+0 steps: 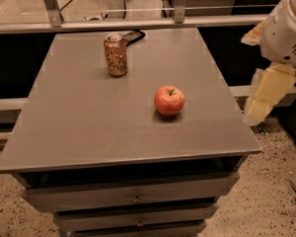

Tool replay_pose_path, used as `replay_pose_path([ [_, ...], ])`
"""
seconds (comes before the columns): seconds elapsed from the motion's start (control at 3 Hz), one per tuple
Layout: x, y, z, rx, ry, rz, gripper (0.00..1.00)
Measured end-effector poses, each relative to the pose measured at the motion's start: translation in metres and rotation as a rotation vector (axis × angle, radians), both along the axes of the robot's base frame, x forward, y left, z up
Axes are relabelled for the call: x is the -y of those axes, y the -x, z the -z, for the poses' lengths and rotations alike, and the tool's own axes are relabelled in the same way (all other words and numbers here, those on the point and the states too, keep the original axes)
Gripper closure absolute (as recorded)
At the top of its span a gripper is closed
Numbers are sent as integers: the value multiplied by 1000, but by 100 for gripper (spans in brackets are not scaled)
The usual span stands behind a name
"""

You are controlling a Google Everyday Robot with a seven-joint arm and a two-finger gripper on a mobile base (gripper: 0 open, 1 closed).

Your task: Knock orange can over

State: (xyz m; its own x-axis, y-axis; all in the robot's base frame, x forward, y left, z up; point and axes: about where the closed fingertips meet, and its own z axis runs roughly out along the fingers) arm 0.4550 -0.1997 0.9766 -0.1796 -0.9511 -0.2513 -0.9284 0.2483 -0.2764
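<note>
The orange can stands upright at the back of the grey table, left of centre, with its silver top showing. A round red apple sits to the right of it and nearer the front. My gripper, a pale yellow part hanging under the white arm, is off the table's right edge, beyond the apple and far from the can. It holds nothing that I can see.
A flat black object lies just behind the can at the table's back edge. Drawers sit under the tabletop. A metal rail runs behind the table. Speckled floor lies to the right.
</note>
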Motion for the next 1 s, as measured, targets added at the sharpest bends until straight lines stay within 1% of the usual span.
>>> replay_pose_path([
  [0.33, -33, -38, 4, 59, -66, -39, 0],
  [0.67, -71, -77, 1, 125, -148, -82, 0],
  [1.0, -118, -108, 2, 131, -265, -128, 0],
])
